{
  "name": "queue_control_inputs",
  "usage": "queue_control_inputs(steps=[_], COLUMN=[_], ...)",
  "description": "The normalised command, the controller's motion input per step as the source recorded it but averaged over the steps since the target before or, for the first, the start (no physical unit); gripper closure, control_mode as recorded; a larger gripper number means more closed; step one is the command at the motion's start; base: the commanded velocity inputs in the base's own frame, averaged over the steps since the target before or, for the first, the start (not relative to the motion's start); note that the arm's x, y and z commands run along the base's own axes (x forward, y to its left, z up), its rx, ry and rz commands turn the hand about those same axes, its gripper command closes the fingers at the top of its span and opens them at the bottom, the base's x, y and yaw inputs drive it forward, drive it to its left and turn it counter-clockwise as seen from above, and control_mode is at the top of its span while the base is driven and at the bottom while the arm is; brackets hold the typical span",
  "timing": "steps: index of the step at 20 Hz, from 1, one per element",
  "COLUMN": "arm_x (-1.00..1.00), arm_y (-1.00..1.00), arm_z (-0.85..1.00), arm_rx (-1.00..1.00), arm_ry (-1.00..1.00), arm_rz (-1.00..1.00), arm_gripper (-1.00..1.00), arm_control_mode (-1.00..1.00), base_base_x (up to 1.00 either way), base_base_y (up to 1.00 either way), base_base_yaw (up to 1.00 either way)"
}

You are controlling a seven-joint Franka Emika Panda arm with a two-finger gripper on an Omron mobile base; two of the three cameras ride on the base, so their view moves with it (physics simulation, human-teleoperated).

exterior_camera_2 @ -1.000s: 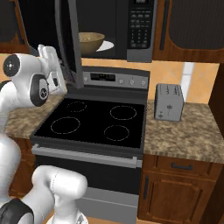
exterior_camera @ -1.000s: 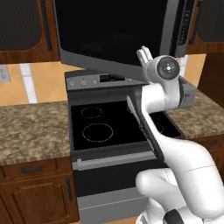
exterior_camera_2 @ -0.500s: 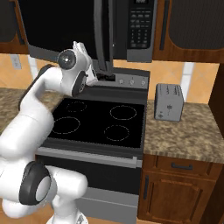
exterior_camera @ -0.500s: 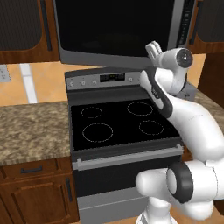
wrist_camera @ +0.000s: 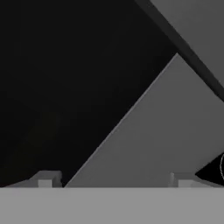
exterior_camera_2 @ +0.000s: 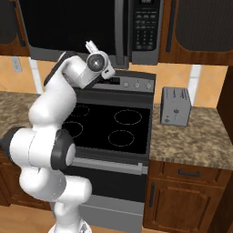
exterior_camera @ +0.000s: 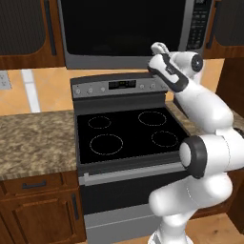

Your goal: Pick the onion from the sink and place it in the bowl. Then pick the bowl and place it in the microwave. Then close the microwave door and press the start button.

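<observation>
The microwave (exterior_camera: 128, 31) sits above the stove (exterior_camera: 126, 136), and its door (exterior_camera: 121, 26) is nearly shut but still slightly ajar; the button panel (exterior_camera: 199, 24) is at the 3 o'clock side of the door. The bowl and onion cannot be seen through the dark glass. From the left base view the gripper (exterior_camera: 159, 50) is raised to the lower edge of the microwave door, at about 5 o'clock on the door, touching or just beside its grey frame; which of the two I cannot tell. In the right base view the gripper (exterior_camera_2: 92, 46) sits at 7 o'clock of the button panel (exterior_camera_2: 146, 25). In the hand view the two fingertips (wrist_camera: 43, 179) stand well apart, so the gripper is wide, with nothing between them, facing dark glass and a grey frame band. A toaster (exterior_camera_2: 175, 106) stands on the counter (exterior_camera_2: 195, 139) at 3 o'clock of the stove.
</observation>
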Motion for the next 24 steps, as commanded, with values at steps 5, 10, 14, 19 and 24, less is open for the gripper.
queue_control_inputs(steps=[5, 10, 14, 19, 24], arm_x=[0.99, 0.47, -0.38, -1.0, -0.81], arm_y=[0.02, 0.02, -0.01, -0.43, -0.63], arm_z=[-0.12, -0.02, 0.34, 0.71, 0.63], arm_rx=[-0.16, -0.15, -0.07, 0.06, 0.26], arm_ry=[-0.17, -0.09, -0.12, -0.07, 0.09], arm_rz=[0.19, 0.16, 0.19, 0.15, 0.0], arm_gripper=[-1.0, -1.0, -1.0, -1.0, -1.0], arm_control_mode=[-1.0, -1.0, -1.0, -1.0, -1.0], base_base_x=[0.0, 0.0, 0.0, 0.0, 0.0], base_base_y=[0.0, 0.0, 0.0, 0.0, 0.0], base_base_yaw=[0.0, 0.0, 0.0, 0.0, 0.0])
